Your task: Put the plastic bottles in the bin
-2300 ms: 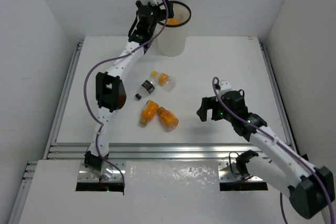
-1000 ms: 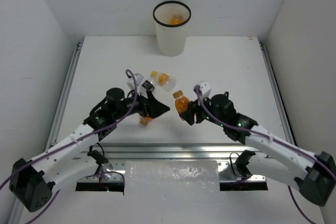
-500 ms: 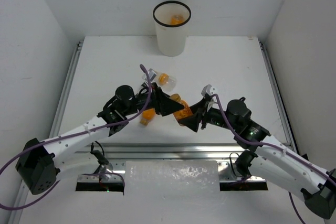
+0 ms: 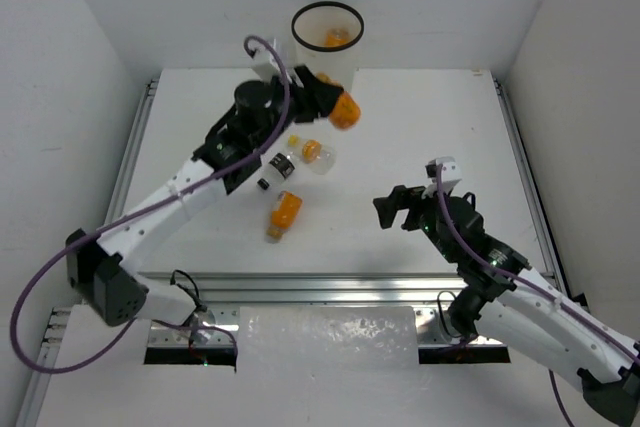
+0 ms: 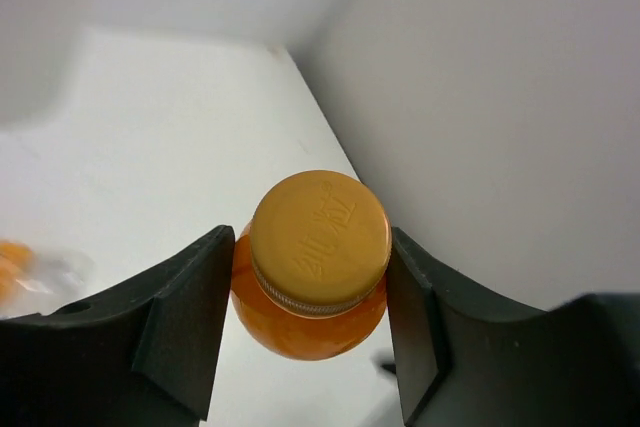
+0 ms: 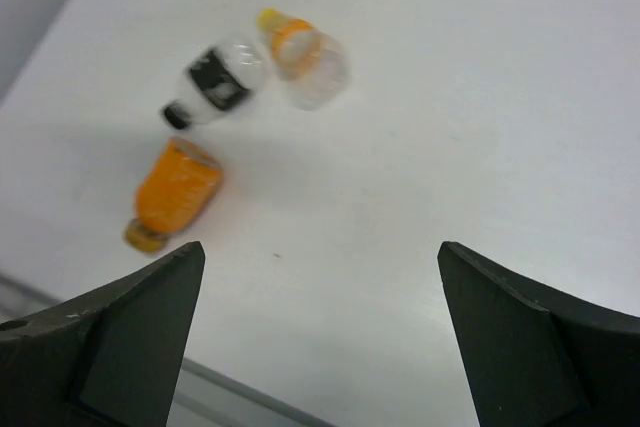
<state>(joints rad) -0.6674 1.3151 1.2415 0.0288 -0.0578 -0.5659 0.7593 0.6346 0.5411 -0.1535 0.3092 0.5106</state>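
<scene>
Left gripper (image 5: 312, 297) clamps orange bottle (image 5: 318, 237), high beside bin (image 4: 328, 85) for the drop. Right gripper (image 6: 317, 267) gapes wide, empty.

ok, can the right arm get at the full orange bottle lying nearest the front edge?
Probably yes. The right gripper is open, with only bare table between it and the orange bottle; the left gripper is away by the bin, shut on a second bottle.
</scene>
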